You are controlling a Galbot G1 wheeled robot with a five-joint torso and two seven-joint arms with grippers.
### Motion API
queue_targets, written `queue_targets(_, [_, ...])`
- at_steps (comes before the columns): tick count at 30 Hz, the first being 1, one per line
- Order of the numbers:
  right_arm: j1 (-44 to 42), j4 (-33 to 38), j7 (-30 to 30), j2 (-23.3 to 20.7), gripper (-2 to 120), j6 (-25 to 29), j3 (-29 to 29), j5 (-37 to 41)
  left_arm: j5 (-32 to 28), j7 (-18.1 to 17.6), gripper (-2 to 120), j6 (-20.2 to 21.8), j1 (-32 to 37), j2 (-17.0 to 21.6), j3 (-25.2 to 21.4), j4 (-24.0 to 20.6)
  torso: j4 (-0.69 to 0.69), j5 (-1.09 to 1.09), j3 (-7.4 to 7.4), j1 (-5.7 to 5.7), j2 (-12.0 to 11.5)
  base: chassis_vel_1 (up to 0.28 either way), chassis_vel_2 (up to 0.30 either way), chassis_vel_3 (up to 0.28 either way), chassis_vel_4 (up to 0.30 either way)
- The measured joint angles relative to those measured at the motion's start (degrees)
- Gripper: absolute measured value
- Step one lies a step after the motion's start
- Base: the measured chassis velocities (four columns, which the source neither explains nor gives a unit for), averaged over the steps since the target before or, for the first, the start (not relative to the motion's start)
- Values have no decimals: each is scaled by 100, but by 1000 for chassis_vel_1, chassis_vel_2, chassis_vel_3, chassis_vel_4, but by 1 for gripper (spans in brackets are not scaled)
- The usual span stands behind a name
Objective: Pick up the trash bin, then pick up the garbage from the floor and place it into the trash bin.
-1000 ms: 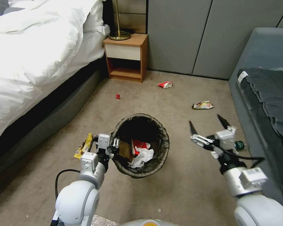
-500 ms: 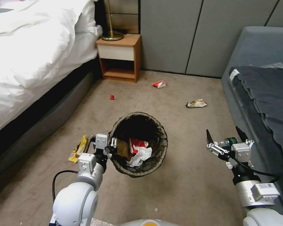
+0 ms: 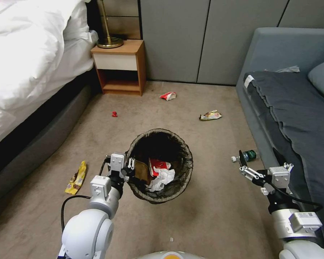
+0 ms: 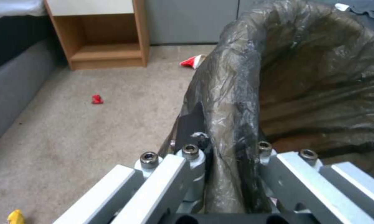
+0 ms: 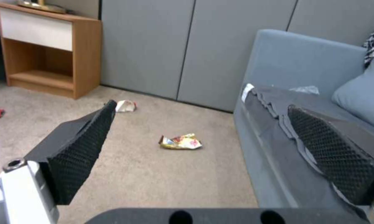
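Nearby, green bottle (image 3: 247, 155) beside sofa (image 3: 277, 54), nightstand (image 3: 120, 66) beyond trash bin (image 3: 161, 165)

The head camera looks down over the carpeted floor (image 3: 212, 201). Both wrist cameras sit low, facing the wooden nightstand (image 4: 99, 37), a landmark shared by all views.

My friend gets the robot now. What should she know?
Left gripper: shut on the trash bin rim, bin held up.
Right gripper: open, empty, beside the sofa, near the green bottle.
Done: brown paper, a red wrapper and tissue are in the bin.
Left on the floor: bottle, yellow snack wrapper, crumpled wrapper, red-and-white wrapper, red scrap.
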Motion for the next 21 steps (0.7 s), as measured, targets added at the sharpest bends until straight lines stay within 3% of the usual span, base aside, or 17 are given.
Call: queue_targets(21, [-29,-165,103,139,100,35,-45,32,42,16,5,-1,20,-21,15,57,-1,0,0,0,0,0,0,0,0])
